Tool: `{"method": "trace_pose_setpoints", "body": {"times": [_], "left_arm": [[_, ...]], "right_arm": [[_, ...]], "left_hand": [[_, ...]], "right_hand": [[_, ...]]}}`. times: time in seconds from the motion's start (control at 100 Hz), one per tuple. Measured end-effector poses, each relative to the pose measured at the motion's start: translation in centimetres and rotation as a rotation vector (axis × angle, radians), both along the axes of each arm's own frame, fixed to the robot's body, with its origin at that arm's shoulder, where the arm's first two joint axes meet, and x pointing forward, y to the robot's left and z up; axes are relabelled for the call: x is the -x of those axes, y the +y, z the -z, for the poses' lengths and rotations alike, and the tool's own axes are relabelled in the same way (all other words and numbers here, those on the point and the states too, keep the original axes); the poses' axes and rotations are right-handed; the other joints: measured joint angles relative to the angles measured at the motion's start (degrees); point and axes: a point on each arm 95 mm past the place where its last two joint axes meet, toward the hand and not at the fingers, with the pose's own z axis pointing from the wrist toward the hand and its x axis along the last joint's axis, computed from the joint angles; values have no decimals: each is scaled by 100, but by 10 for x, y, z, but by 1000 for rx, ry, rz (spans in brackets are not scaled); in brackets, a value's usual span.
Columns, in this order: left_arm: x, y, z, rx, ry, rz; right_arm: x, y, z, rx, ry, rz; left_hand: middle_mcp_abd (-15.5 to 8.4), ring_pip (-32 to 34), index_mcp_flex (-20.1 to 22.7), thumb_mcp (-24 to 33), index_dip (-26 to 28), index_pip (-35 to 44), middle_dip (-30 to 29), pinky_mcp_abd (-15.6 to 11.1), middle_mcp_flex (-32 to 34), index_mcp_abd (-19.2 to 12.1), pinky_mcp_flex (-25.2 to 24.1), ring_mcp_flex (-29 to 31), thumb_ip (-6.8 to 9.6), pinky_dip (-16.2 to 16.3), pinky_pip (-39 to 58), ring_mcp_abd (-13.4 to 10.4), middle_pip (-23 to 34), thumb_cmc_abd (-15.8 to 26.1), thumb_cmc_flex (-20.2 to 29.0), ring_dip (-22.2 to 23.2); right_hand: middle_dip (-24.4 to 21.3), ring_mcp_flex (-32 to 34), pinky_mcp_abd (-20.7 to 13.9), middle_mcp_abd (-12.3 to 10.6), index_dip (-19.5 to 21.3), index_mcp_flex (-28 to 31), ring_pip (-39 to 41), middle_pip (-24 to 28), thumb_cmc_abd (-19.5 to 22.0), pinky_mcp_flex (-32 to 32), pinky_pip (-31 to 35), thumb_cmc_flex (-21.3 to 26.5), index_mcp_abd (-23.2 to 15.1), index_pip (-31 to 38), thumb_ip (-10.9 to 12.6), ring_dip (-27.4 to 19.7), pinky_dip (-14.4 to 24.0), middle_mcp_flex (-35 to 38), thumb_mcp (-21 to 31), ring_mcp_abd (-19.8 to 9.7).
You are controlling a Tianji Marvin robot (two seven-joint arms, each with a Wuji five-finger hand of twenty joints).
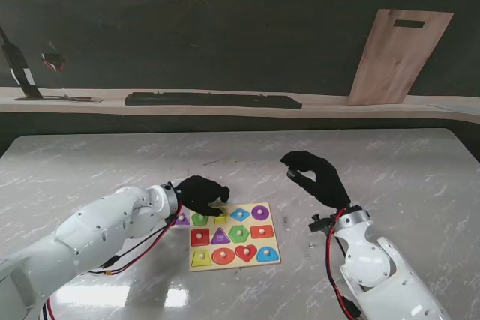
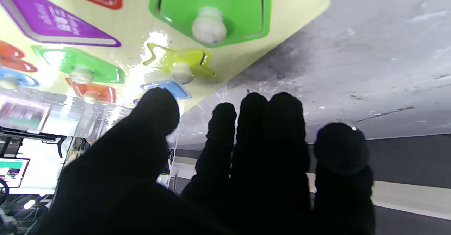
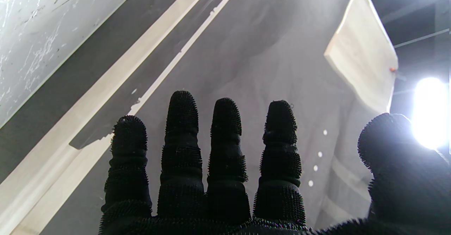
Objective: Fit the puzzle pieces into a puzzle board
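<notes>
The puzzle board (image 1: 234, 237) lies flat on the marble desk (image 1: 390, 177), near the robot and a little left of centre, between the two arms. Its slots are filled with coloured knobbed pieces: a purple circle (image 1: 260, 213) at its far right corner, a blue diamond (image 1: 240, 214) beside that, a red heart (image 1: 246, 252) in the near row, and others in green, orange and yellow. A purple piece (image 1: 181, 220) lies on the desk just off the board's left edge. The left hand (image 1: 199, 193) hovers over the board's far left corner, its fingers (image 2: 267, 129) extended and close together with the thumb apart, holding nothing; the left wrist view shows a yellow star piece (image 2: 179, 62) and a green piece (image 2: 211, 11) seated in the board just beyond the fingertips. The right hand (image 1: 315, 176) is raised well to the right of the board, fingers loosely curled and spread, empty. Against the far wall stand a wooden cutting board (image 1: 397, 56) and a long black bar (image 1: 214, 100) on a ledge.
</notes>
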Motion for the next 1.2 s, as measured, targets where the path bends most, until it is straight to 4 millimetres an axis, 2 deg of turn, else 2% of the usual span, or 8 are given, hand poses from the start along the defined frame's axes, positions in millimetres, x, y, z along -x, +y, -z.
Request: {"method": "trace_pose_setpoints", "body": {"times": [0.1,0.31,0.48,0.74,1.0,1.12,1.2], "left_arm": [[1,2,-4,24,-5,-26],[12,7,-23,19,17,-58],[23,25,-31,-10,-21,-90],[42,46,-37,-132,-78,-136],[56,63,-29,-203,-98,-186],[58,67,-25,-209,-91,-205],[59,68,-24,-208,-96,-220]], "right_arm": [[0,0,0,0,2,-2],[-1,1,0,1,5,-9],[-3,3,2,-7,14,-19],[-9,5,4,-29,40,-35],[-11,5,5,-40,51,-44],[-10,2,4,-44,45,-39],[-9,1,4,-45,41,-33]], "left_hand": [[1,0,0,-218,0,-24,-27,0,0,0,0,0,0,0,-3,0,0,127,1,0],[52,0,135,-264,-7,-132,-82,-1,1,-65,-21,3,1,0,-29,0,-60,129,158,0],[69,0,316,-378,-101,-101,-97,-1,48,-127,-22,4,1,0,-40,0,-95,123,202,0],[72,-53,436,-422,-159,-121,-104,-1,49,-222,-23,4,1,0,-57,0,-143,60,241,0],[72,-147,429,-416,-217,-115,-181,-1,50,-224,-69,4,2,0,-88,0,-360,-71,290,0],[72,-267,420,152,-275,-224,-659,-2,-44,-194,-133,4,2,0,-144,0,-782,-202,229,0],[72,-271,420,349,-276,-225,-829,-2,-54,-156,-140,4,2,0,-145,0,-840,-330,225,0]], "right_hand": [[0,0,0,0,0,0,0,0,0,0,0,0,0,0,0,0,0,0,0,0],[0,0,0,0,0,0,3,1,0,0,1,0,0,0,0,2,0,0,0,0],[0,0,1,0,0,0,3,2,0,1,31,0,0,0,0,4,0,0,0,0],[0,0,2,0,0,0,6,53,0,1,33,0,0,0,0,5,0,0,0,0],[0,0,3,0,0,0,8,55,0,1,34,51,0,0,0,7,0,0,0,0],[0,0,4,0,0,0,8,55,1,1,34,51,0,0,0,8,0,0,0,0],[0,0,4,0,0,0,8,55,1,1,34,51,1,0,0,8,0,0,0,0]]}}
